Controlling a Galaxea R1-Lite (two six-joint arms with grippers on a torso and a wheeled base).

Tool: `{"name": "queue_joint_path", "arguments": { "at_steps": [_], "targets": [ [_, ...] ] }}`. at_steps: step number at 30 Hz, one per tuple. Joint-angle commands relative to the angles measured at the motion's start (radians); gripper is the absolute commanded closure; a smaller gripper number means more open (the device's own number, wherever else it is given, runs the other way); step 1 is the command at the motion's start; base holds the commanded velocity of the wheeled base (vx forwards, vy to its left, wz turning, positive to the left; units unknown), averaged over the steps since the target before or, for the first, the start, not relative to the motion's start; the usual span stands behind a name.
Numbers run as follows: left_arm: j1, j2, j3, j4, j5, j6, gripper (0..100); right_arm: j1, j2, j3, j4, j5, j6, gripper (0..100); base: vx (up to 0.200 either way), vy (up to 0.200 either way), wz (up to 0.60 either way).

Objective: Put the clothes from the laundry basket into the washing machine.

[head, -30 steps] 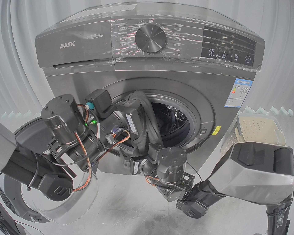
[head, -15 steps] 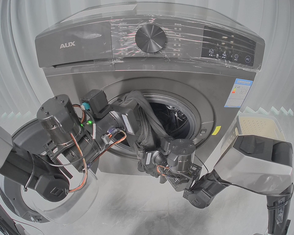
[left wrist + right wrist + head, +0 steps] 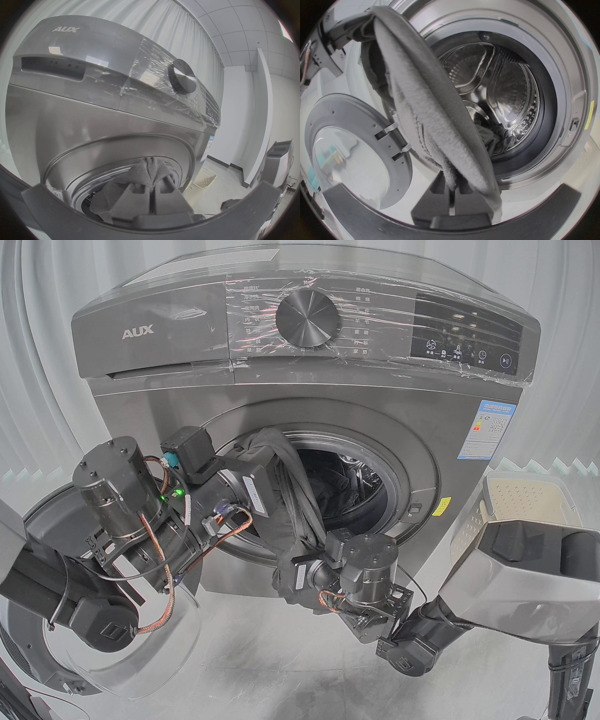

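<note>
Fingers of left gripper (image 3: 152, 195) clamped together on a bunched fold of dark grey, fuzzy garment (image 3: 303, 496), centre-left of head view, at upper left rim of the round port. Fingers of right gripper (image 3: 452, 190) pinched on the garment's lower end, lower centre, near the port's bottom rim. Garment stretched as a thick band across the left of the opening of the brushed-metal washing machine (image 3: 350, 396). Crumpled dark cloth (image 3: 493, 137) inside the perforated steel drum (image 3: 503, 87). Round glass door (image 3: 150, 652) open, lower left. Perforated cream plastic laundry basket (image 3: 531, 499), right edge.
</note>
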Motion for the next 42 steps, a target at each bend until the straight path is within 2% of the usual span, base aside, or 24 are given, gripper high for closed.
{"name": "queue_joint_path", "arguments": {
  "at_steps": [1,6,16,19,24,30,31,37,42],
  "targets": [
    [0.022,0.003,0.006,0.0,0.0,0.002,100,0.025,-0.055,0.053,-0.001,0.001,-0.004,100,0.0,0.0,0.0],
    [0.04,0.005,0.006,0.0,-0.002,0.002,100,0.044,-0.144,0.168,-0.021,0.018,-0.027,100,0.0,0.0,0.0],
    [0.057,0.009,-0.004,0.0,0.0,0.006,100,0.061,-0.304,0.312,-0.061,0.103,-0.041,100,0.0,0.0,0.0],
    [0.057,0.011,-0.009,0.0,0.0,0.006,100,0.055,-0.302,0.352,-0.083,0.112,-0.043,100,0.0,0.0,0.0],
    [0.057,0.009,-0.01,0.0,0.0,0.011,100,0.042,-0.285,0.364,-0.104,0.11,-0.063,100,0.0,0.0,0.0],
    [0.05,-0.001,-0.007,0.0,0.0,0.009,100,-0.014,-0.239,0.352,-0.109,0.112,-0.07,100,0.0,0.0,0.0],
    [0.048,-0.001,-0.009,0.0,0.0,0.009,100,-0.025,-0.23,0.342,-0.109,0.112,-0.07,0,0.0,0.0,0.0],
    [0.033,-0.018,-0.003,0.0,0.0,0.008,100,-0.076,-0.138,0.244,-0.106,0.112,-0.073,0,0.0,0.0,0.0],
    [0.027,-0.024,0.003,0.0,0.0,0.003,100,-0.085,-0.095,0.198,-0.104,0.11,-0.075,0,0.0,0.0,0.0]
  ]
}}
